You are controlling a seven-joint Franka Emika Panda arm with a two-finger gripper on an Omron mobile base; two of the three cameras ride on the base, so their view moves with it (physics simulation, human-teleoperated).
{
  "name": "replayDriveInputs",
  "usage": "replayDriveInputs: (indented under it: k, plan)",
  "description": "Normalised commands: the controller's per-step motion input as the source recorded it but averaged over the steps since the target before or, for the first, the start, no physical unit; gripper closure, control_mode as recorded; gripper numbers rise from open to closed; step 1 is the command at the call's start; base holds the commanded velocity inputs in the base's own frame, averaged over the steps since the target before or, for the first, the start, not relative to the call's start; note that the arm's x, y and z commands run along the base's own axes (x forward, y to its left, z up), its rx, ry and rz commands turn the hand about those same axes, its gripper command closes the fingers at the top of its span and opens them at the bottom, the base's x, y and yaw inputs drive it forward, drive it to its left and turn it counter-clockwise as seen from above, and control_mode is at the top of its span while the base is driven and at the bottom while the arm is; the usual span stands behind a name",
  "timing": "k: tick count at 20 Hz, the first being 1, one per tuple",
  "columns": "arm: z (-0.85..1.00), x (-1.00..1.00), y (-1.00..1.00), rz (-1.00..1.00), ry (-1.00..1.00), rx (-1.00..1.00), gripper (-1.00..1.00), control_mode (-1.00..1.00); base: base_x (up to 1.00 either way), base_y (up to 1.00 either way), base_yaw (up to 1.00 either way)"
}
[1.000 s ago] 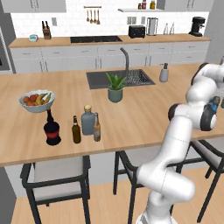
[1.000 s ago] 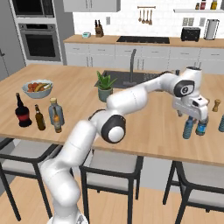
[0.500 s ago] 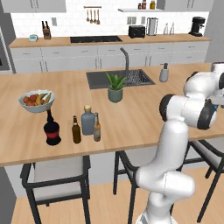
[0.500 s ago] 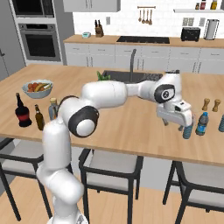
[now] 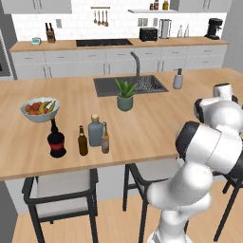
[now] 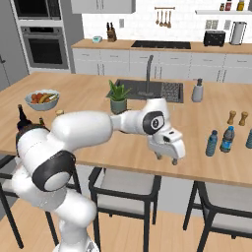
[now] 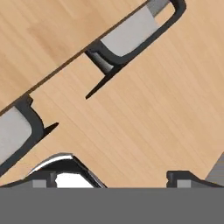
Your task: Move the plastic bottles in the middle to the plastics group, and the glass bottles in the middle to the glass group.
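- Nearest you, grey-cushioned stools (image 6: 128, 184) with thin black frames stand tucked under the near edge of the wooden counter (image 6: 206, 162).
- Your gripper (image 6: 167, 158) hangs over that near edge, fingers spread wide, holding and touching nothing; in the hand view you look down on pale plank floor (image 7: 144, 118) and two stool seats.
- On the right, the light-blue bottle (image 6: 211, 143) stands just beside a deeper-blue dark-capped bottle (image 6: 227, 139), with bare wood around them.
- On the left, the squat grey-blue bottle (image 5: 95, 130) and the slim amber bottle (image 5: 105, 138) stand close together, just beside the dark brown bottle (image 5: 83, 141) and near the round black bottle (image 5: 56, 140).
- Farther back sit a fruit bowl (image 5: 40, 109), a potted plant (image 5: 125, 95) and the sink (image 5: 129, 85).
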Motion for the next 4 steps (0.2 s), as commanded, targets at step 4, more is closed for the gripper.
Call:
replayDriveInputs:
  k: [4]
  plan:
    - [0.44,-0.66,0.5,0.0,0.21,0.0,-1.0,-1.0,0.0,0.0,0.0]
